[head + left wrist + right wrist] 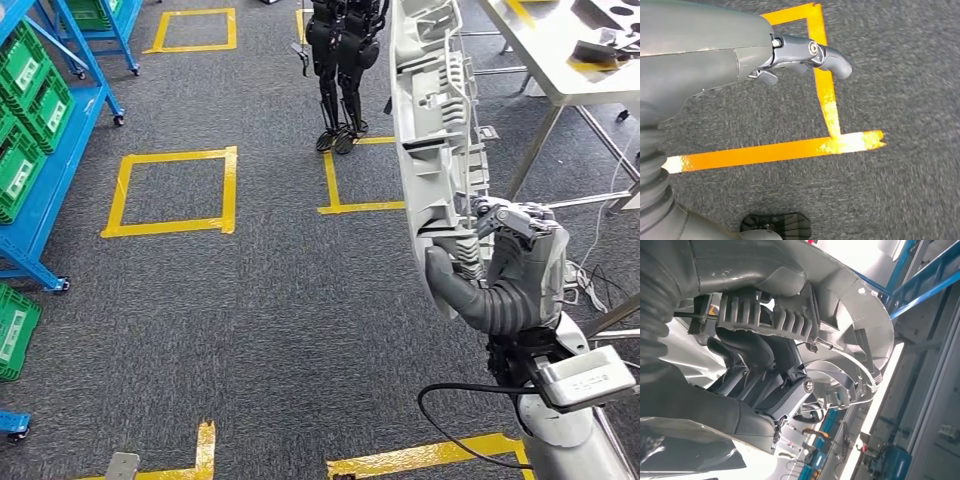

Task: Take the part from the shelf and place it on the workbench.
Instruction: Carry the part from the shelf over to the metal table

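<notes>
The part (438, 130), a long pale grey moulded plastic piece with ribs and cut-outs on its inner face, stands upright in the air at the right of the head view, gripped at its lower end by the right hand (513, 255). The thick grey thumb wraps one side of that end and the darker fingers (521, 215) curl over the ribbed edge; the right wrist view shows the same fingers (764, 375) closed around the part (851, 305) from close behind. The left hand (806, 52) hangs over grey carpet crossed by orange tape (825, 95), holding nothing, its fingers stretched out rather than curled. Beyond the part, at the upper right, is the white tabletop (543, 55) on metal legs. Blue shelves (45, 150) with green crates (30, 80) line the left edge, yellow tape squares (173, 190) mark the floor, and another dark humanoid robot (343, 60) stands further off.
</notes>
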Controlling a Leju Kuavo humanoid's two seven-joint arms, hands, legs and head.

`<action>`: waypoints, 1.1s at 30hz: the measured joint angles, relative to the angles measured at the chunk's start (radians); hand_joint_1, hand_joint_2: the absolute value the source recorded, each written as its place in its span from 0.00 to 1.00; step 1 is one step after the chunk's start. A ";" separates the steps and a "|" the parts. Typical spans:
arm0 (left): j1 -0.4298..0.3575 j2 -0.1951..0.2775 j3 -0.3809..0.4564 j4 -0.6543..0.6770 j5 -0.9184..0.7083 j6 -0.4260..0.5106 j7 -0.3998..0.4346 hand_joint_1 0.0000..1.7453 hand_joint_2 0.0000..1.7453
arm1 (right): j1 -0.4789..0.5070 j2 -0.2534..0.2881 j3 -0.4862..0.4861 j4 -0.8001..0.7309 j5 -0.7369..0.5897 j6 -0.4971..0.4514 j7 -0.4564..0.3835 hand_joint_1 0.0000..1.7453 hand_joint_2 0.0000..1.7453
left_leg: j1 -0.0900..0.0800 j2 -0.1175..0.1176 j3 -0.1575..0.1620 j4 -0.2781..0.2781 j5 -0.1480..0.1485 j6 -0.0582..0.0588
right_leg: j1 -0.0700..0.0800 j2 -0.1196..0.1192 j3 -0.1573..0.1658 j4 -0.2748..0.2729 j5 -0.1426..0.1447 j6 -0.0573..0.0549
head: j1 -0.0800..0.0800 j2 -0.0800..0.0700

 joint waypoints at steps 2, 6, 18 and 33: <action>-0.001 0.000 0.000 0.000 0.000 0.000 0.000 0.00 1.00 | -0.002 -0.001 0.000 0.000 0.000 0.000 0.000 1.00 1.00 | -0.002 0.012 0.001 0.007 -0.007 -0.010 | 0.000 -0.027 0.077 -0.145 0.054 -0.001 | 0.000 0.000; -0.001 0.002 0.001 0.000 0.000 0.001 0.000 0.00 1.00 | -0.003 -0.001 0.001 -0.002 0.002 -0.002 -0.002 1.00 1.00 | -0.006 0.032 0.002 0.014 -0.013 -0.028 | 0.008 -0.028 0.116 -0.212 0.067 -0.027 | -0.003 0.000; 0.004 0.002 0.013 0.000 0.000 0.003 0.000 0.00 1.00 | 0.000 -0.002 0.013 -0.008 0.013 -0.007 -0.004 1.00 1.00 | -0.001 -0.068 -0.027 0.066 -0.009 -0.017 | 0.014 0.068 0.120 -0.214 0.072 -0.051 | -0.010 0.000; 0.001 -0.001 0.017 0.000 0.000 0.005 0.000 0.00 1.00 | 0.009 -0.004 0.012 -0.010 0.016 -0.010 -0.010 1.00 1.00 | -0.007 0.012 -0.005 0.010 -0.004 -0.006 | 0.009 -0.034 0.096 -0.169 0.060 -0.011 | -0.001 0.000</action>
